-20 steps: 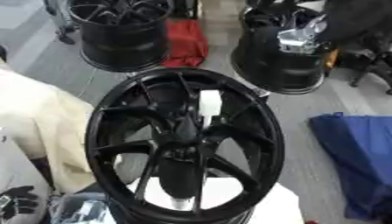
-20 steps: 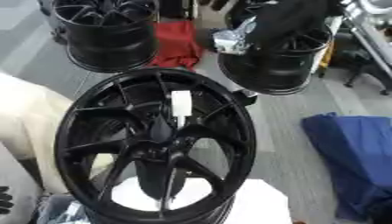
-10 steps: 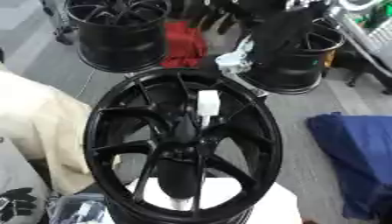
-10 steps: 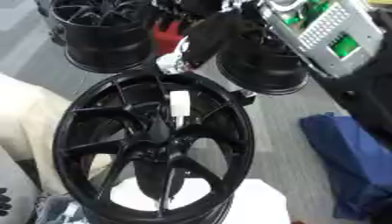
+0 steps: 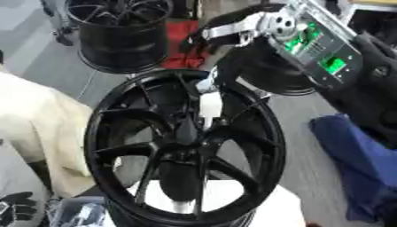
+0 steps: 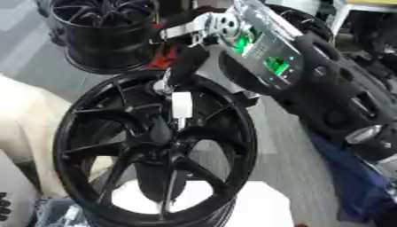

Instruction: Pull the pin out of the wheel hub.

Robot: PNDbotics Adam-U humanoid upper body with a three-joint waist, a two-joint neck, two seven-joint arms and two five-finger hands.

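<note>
Grey workshop floor lies behind the hub (image 5: pixel 184 146), a black spoked wheel standing on a white surface (image 5: pixel 225 199) close to the camera. Beyond the hub sit two more black wheels, one to its upper left (image 5: pixel 120 33) and one partly hidden behind the robot's arm; a red cloth (image 5: pixel 184 42) lies between them, a cream cloth (image 5: pixel 35 119) to the hub's left, a blue cloth (image 5: pixel 360 164) to its right.

Pin (image 5: pixel 210 104): a white, elongated piece just above the hub's centre, among the upper spokes. Its long axis runs roughly upright in the view, pointing from the hub's centre toward the upper rim.

Right hand (image 6: pixel 183 66): enters from above the hub, at the end of an arm with exposed green boards. Its dark fingers point down at the pin and appear to meet the pin's top end; whether they are closed round it cannot be told, since they blur into the black spokes.

Left hand (image 5: pixel 15 208): a dark shape low to the hub's left, well apart from the pin; its fingers cannot be made out.

Key relation: the pin lies directly below the right hand and in line with it, so that hand is much the nearer. Judged from this, extraction calls for a pull along the pin's axis, up and away from the hub's centre.
</note>
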